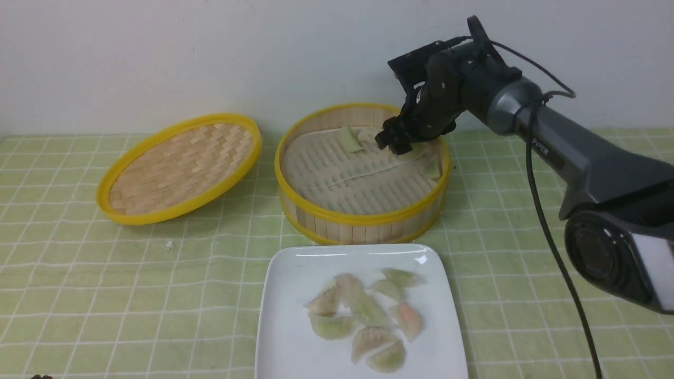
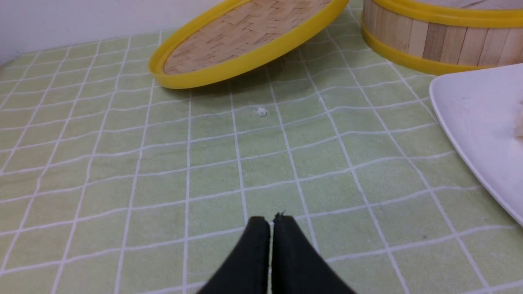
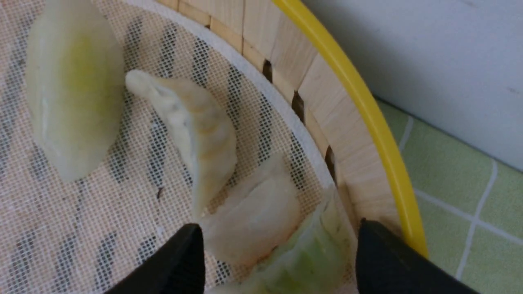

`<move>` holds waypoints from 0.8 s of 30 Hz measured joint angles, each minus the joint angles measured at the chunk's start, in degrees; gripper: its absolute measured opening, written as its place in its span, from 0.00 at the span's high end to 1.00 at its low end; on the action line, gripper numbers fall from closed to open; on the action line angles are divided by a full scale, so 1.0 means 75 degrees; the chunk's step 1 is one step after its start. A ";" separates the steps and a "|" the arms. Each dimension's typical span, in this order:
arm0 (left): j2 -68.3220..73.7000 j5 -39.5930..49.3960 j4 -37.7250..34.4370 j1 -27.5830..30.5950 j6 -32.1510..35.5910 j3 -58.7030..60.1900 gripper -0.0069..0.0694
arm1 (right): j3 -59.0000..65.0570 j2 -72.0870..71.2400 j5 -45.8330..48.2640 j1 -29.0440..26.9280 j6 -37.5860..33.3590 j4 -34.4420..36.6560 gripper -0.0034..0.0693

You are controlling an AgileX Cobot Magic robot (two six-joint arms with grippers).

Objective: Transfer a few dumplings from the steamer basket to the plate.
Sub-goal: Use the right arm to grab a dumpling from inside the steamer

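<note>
Several dumplings (image 1: 363,321) lie on the white plate (image 1: 279,295), which sits on a pale green cloth (image 1: 105,273) gridded in white, with a bare whitish wall (image 1: 210,52) behind. More sit at the far rim of the steamer basket (image 1: 363,221), where the right gripper (image 3: 278,245) stands wide open astride two, gripping nothing. The left gripper (image 2: 269,222), jaws pressed together and empty, hangs low over the cloth.

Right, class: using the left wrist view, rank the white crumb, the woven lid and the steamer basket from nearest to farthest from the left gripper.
1. white crumb, on the cloth straight ahead of the left gripper.
2. woven lid, beyond the crumb, tilted.
3. steamer basket, farthest, beside the lid toward the robot's right.
</note>
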 joint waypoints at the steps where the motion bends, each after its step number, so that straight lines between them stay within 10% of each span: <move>1: 0.0000 0.0000 0.0000 0.0000 0.0000 0.0000 0.92 | -0.0002 0.0050 -0.0073 0.0000 0.0000 -0.0027 0.32; 10: 0.0000 0.0000 0.0000 0.0000 0.0000 0.0000 0.92 | -0.0051 0.0184 -0.0224 0.0018 0.0016 -0.0088 0.36; 15: 0.0000 0.0000 0.0000 0.0000 0.0000 0.0000 0.92 | -0.0058 0.0076 -0.0057 0.0018 0.0026 -0.0176 0.73; 24: 0.0000 0.0000 0.0000 0.0000 0.0000 0.0000 0.92 | -0.0058 -0.1040 0.1075 0.0018 -0.0159 0.0547 0.74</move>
